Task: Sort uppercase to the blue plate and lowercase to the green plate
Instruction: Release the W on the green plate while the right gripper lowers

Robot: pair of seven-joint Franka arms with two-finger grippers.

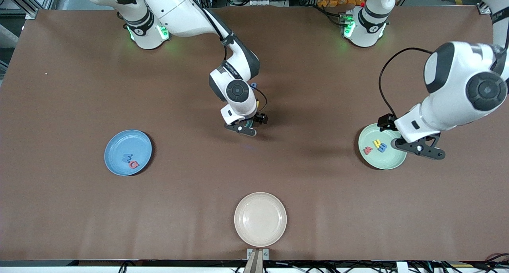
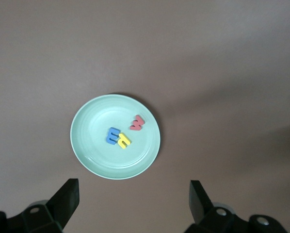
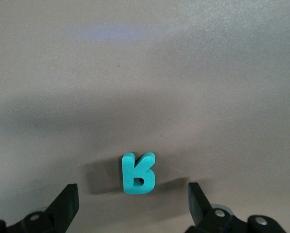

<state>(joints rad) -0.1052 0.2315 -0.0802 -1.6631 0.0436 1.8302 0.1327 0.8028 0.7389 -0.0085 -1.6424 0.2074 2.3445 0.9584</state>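
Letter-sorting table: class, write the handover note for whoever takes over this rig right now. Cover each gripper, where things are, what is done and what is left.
Right gripper: open, low over the teal R at mid-table, fingers either side, not gripping.
Left gripper: open, empty, above the green plate.
Blue plate: blue letter and red letter in it.
Green plate: yellow letter, blue letter and red letter in it.
Cream plate: nothing in it.
Left: grasp the R, carry it to the blue plate. Small coloured bits beside the right wrist may be more letters; check.

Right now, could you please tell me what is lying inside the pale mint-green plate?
The pale mint-green plate holds three small foam letters: blue, yellow and red. Nothing covers them.
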